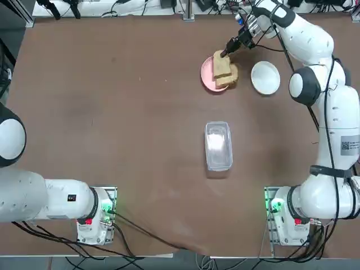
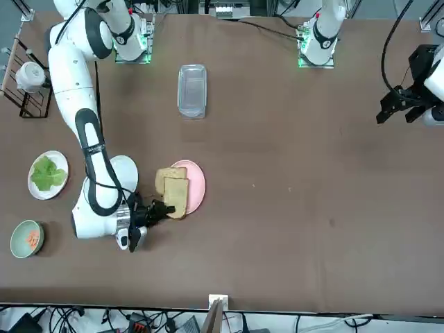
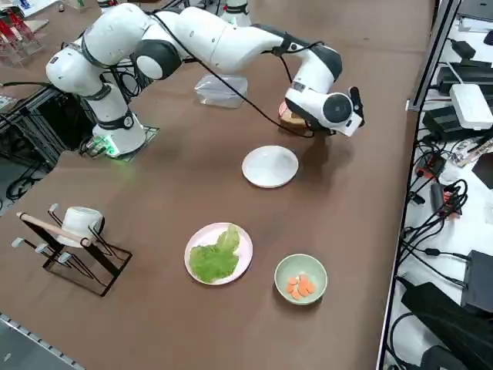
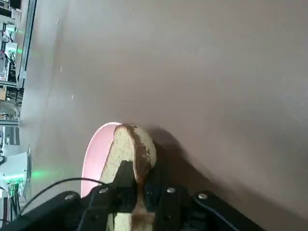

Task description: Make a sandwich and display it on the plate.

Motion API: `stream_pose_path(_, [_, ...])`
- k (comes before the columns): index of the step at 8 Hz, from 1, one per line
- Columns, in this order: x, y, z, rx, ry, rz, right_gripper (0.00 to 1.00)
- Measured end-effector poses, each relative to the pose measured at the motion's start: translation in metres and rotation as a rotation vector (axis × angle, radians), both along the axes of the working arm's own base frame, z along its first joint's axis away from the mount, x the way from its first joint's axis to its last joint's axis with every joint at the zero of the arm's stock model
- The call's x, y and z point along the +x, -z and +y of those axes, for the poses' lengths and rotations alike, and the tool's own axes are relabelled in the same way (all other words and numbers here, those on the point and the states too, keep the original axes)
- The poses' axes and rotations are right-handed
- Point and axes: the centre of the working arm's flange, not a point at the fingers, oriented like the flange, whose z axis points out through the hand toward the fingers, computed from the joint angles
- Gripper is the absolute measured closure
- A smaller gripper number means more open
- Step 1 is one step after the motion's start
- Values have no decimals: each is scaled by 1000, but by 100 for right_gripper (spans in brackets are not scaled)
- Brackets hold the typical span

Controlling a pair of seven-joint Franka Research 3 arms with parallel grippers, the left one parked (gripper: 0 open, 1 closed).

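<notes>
The right claw [image 4: 137, 190] sits low at the far side of the worktop [image 1: 112, 140], its fingers pinched on the edge of a bread slice [image 4: 132, 154]. That slice lies on the pink plate [image 1: 207, 73], partly over a second bread slice [image 1: 227, 79] (the two are staggered rather than squared up). The white plate [image 1: 265, 77] sits just beside the pink one, on the robot's right, bare and apart from the claw. Further out on that side are a plate of lettuce [image 3: 217, 254] and a small green bowl [image 3: 300, 278] with orange pieces. A clear lidded container [image 1: 218, 145] rests mid-worktop.
</notes>
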Motion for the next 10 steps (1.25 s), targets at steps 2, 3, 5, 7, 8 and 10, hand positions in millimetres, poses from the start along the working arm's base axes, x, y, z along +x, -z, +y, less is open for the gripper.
stream_pose_path(2, [6, -19, 0, -1, -3, -33, 89])
stream_pose_path(3, [10, -37, 1, -7, -8, -63, 89])
stream_pose_path(5, [15, -89, 6, -11, -19, -117, 89])
stream_pose_path(7, [12, -137, 9, -16, -7, -132, 92])
stream_pose_path(8, [8, -157, 9, -21, 1, -111, 92])
stream_pose_path(10, [2, -191, -11, -31, 18, -83, 92])
